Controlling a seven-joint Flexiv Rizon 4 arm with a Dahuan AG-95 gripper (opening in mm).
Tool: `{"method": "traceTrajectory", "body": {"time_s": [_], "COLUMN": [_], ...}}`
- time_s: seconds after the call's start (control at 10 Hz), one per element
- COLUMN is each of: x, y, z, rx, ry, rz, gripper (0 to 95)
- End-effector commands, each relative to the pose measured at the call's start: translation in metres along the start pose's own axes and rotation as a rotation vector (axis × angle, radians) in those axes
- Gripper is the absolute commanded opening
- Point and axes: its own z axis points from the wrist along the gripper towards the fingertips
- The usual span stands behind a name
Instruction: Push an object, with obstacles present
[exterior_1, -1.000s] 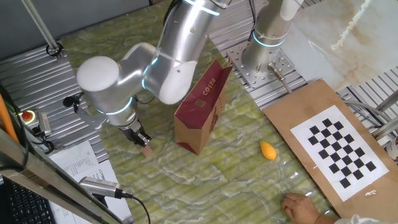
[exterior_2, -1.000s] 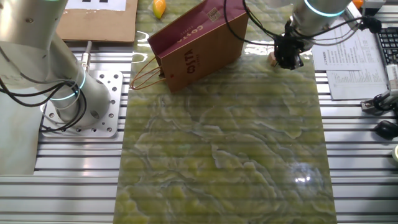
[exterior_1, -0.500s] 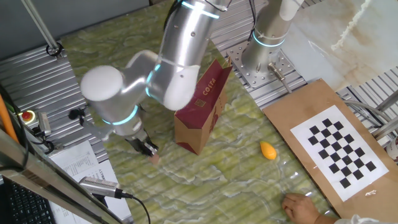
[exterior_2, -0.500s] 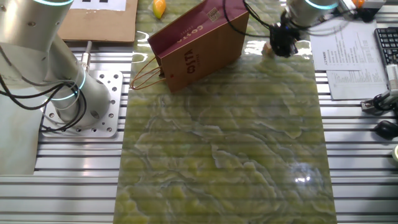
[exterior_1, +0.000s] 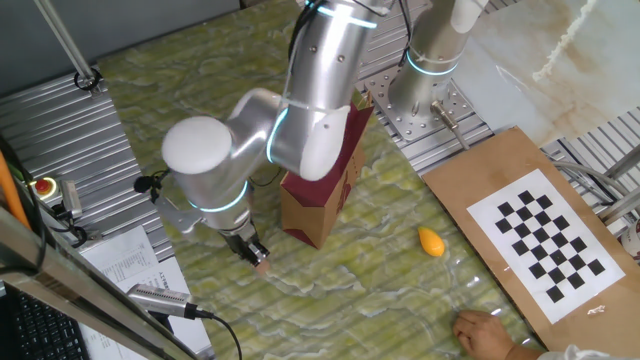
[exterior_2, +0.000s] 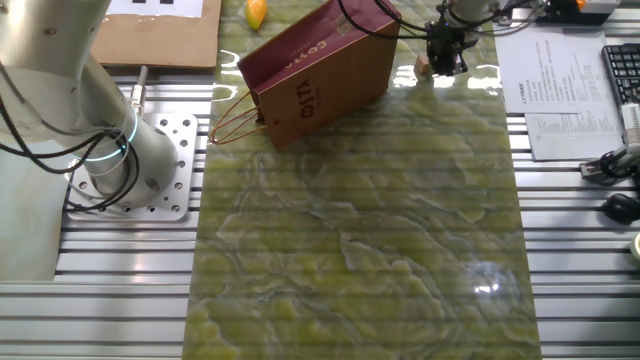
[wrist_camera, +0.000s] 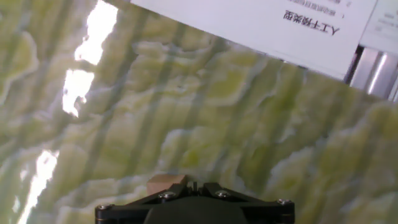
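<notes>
The gripper (exterior_1: 257, 258) is seen low over the green marbled mat (exterior_2: 380, 230), its tip set right against the pinkish-tan lump (exterior_1: 263, 267); the fingers are pressed together. In the hand view the lump (wrist_camera: 166, 183) is seen just ahead of the tool, partly hidden by it, resting on the mat. In the other fixed view it (exterior_2: 423, 68) is found just beside the tool, near the far edge of the mat and a little way off the upper corner of the brown paper bag (exterior_2: 320, 70) printed COSTA, which lies tilted between the lump and the orange-yellow oval piece (exterior_1: 431, 241). The lump is judged to be very light and fairly firm, so little force would be needed; on the glossy mat it is expected to slide readily and perhaps to skid or roll aside. No grasp is called for: contact is best kept low on its side, centred behind it, so that it is not lost around the tool. A printed sheet (wrist_camera: 261, 25) lies beyond the mat edge.
</notes>
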Motion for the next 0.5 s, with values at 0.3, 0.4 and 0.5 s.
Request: {"method": "traceTrajectory", "body": {"time_s": [0.3, 0.4, 0.5], "x": [0.0, 0.0, -0.0011], "y": [-0.0003, -0.0003, 0.0011], "z": [-0.0003, -0.0004, -0.0008], "rx": [-0.01, -0.01, -0.017], "ry": [0.006, 0.002, -0.004], "rz": [-0.101, -0.103, -0.104], "gripper": [0.0, 0.0, 0.0]}}
